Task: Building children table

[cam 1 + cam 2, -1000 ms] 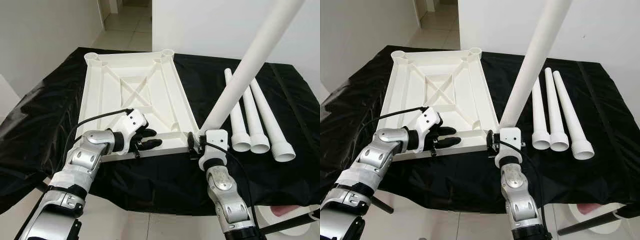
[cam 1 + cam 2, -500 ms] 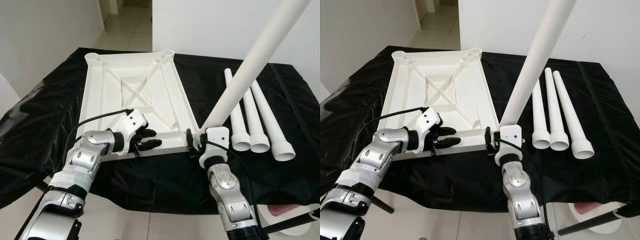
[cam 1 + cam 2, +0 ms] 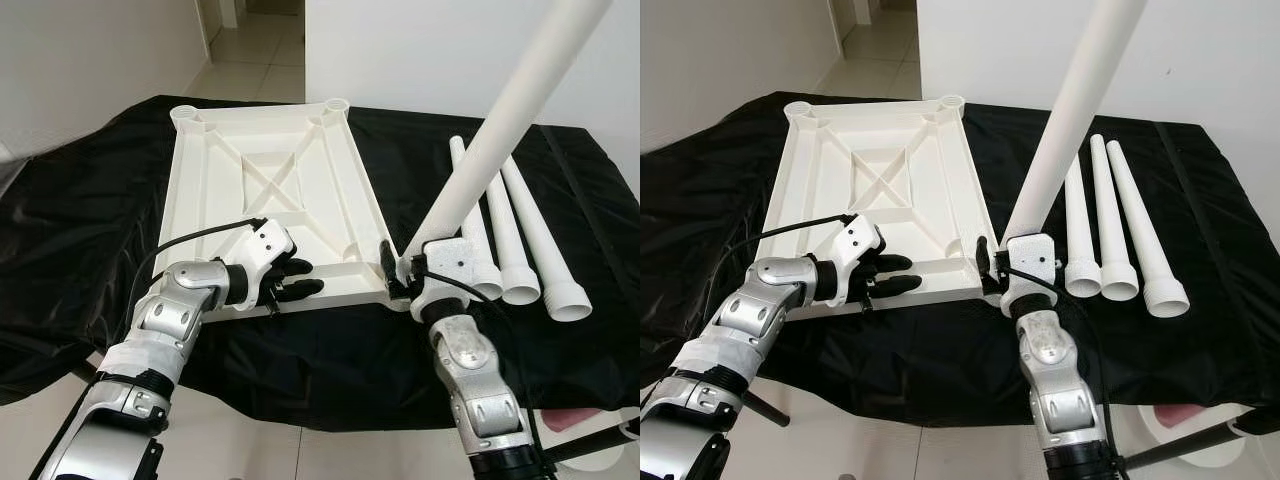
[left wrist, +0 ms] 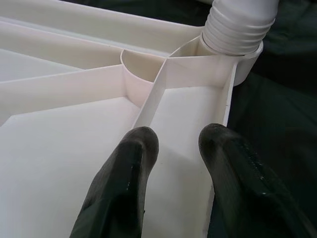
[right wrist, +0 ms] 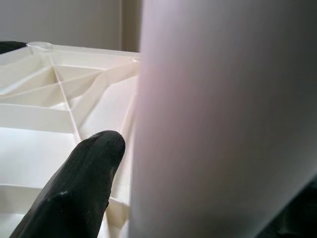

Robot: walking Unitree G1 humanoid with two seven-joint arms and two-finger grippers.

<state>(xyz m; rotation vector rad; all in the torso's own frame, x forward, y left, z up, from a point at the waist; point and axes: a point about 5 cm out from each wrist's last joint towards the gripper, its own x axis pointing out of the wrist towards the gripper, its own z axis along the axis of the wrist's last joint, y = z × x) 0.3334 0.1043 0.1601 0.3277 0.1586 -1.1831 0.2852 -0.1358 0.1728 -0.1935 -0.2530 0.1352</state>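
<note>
Four legs total here: three white legs [image 3: 517, 250] lying side by side on the black cloth [image 3: 90, 220] off to my right, flared ends toward me, and a fourth leg [image 3: 500, 125] that's between my right fingers [image 3: 400, 277], standing up and leaning away to the right. My right fingers are open around the lower part of that leg, right at the near right corner of the upside-down white tabletop [image 3: 270, 190]. In my left wrist view the ribbed end of the leg [image 4: 237, 27] sits at the round corner socket [image 4: 198, 54]; I honestly can't tell how far it's seated, or if it's in at all. The right wrist view is mostly the leg's white side up close, with one of my black fingers [image 5: 79, 188] next to it and the tabletop's ribs beyond. The tabletop itself lies flat on the cloth with its underside up, diagonal ribs crossing in the middle and round sockets at the far corners. My left gripper [image 3: 292, 280] is resting on the near edge of the tabletop, pointing toward that same corner, fingers [image 4: 124, 188] a little apart and holding nothing, tips above the flat panel just inside the rim. Pale tiled floor [image 3: 250, 55] past the far end of the table.
</note>
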